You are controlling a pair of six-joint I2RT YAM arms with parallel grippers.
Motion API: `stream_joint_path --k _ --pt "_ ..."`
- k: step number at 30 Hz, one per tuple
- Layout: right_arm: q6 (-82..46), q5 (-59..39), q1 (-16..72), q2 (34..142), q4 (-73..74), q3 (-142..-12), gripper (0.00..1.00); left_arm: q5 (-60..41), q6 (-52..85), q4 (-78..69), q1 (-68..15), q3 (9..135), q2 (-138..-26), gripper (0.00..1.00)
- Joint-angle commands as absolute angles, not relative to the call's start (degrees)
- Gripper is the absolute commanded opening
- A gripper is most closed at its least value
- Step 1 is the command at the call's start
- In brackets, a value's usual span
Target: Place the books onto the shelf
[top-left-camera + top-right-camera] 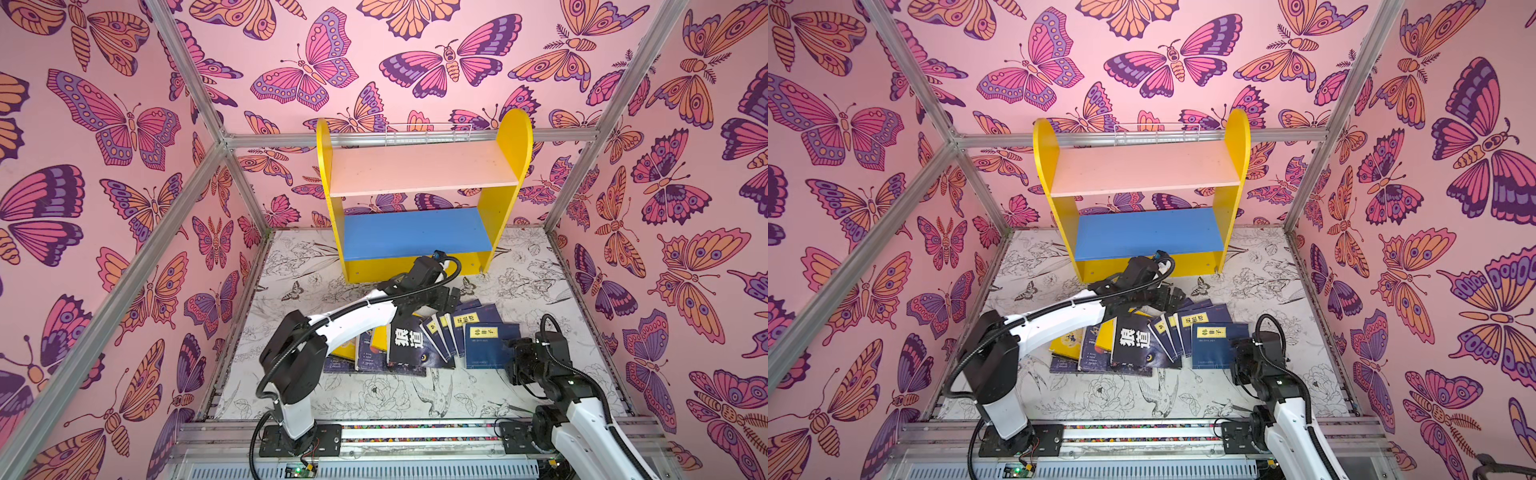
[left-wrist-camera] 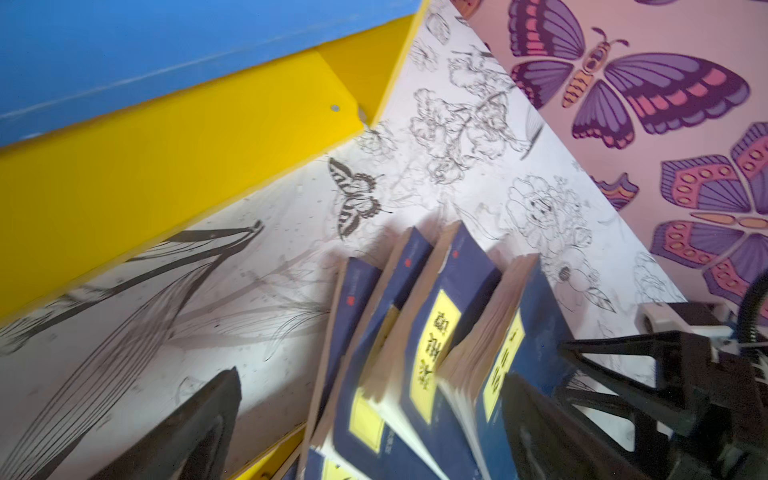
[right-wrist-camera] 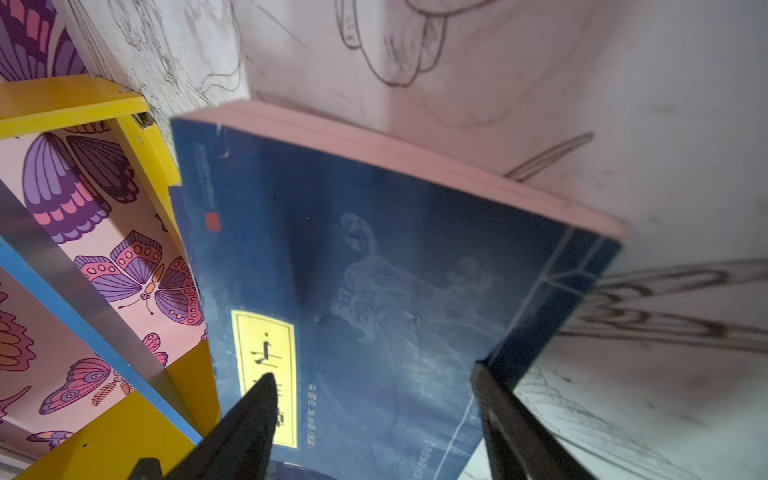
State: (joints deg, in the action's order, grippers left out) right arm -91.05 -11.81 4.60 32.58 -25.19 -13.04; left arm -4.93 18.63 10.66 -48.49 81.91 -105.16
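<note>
The books lie fanned out on the table in front of the shelf [image 1: 419, 166], whose pink and blue boards are bare. A black book with white characters [image 1: 409, 338] lies in the middle, with navy books [image 1: 446, 332] overlapping to its right and a yellow one [image 1: 1065, 343] to its left. My left gripper [image 1: 451, 301] is open and hovers over the far ends of the navy books [image 2: 457, 316]. My right gripper [image 3: 374, 386] is open at the right edge of the rightmost navy book [image 3: 395, 257]. One finger is over its cover and the other is by its spine.
Butterfly-papered walls and aluminium posts [image 1: 183, 83] close in the table on three sides. The shelf's yellow side panels [image 1: 513, 137] stand against the back wall. Both arm bases sit on the front rail [image 1: 415, 432]. Bare flower-printed tabletop [image 1: 415, 395] lies between the books and the rail.
</note>
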Motion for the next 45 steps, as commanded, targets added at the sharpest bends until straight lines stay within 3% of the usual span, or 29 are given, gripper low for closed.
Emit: stream_joint_path --k 1,7,14,25,32,38,42,45 --pt "-89.7 -10.4 4.8 31.1 -38.1 -14.7 0.77 -12.5 14.1 13.0 -50.4 87.7 -110.5 0.99" --pt "-83.7 -6.1 4.8 33.1 -48.3 -23.1 0.80 -19.6 10.9 17.1 -52.3 96.8 -118.5 1.00" --pt "-79.3 -4.7 4.5 37.3 -54.0 -28.2 0.82 -20.2 7.8 21.1 -54.7 99.9 -122.5 0.99" --pt "-83.4 -15.4 3.5 40.8 -32.5 -15.5 0.78 -17.4 8.6 21.7 -54.3 97.9 -125.8 0.90" --pt "-80.1 -25.3 3.5 56.0 -5.9 -14.1 0.76 -25.5 16.6 20.2 -48.2 94.8 -127.3 0.86" --pt "-73.5 -29.7 3.9 64.7 2.7 -19.9 0.73 -20.3 14.6 19.8 -47.5 90.6 -125.4 0.72" --pt "-71.0 -30.8 4.0 64.4 1.8 -21.3 0.67 -16.8 14.4 19.9 -47.5 89.0 -125.5 0.60" --pt "-69.7 -30.2 4.0 61.2 -1.2 -21.7 0.60 -15.3 14.9 19.9 -47.5 88.5 -125.7 0.58"
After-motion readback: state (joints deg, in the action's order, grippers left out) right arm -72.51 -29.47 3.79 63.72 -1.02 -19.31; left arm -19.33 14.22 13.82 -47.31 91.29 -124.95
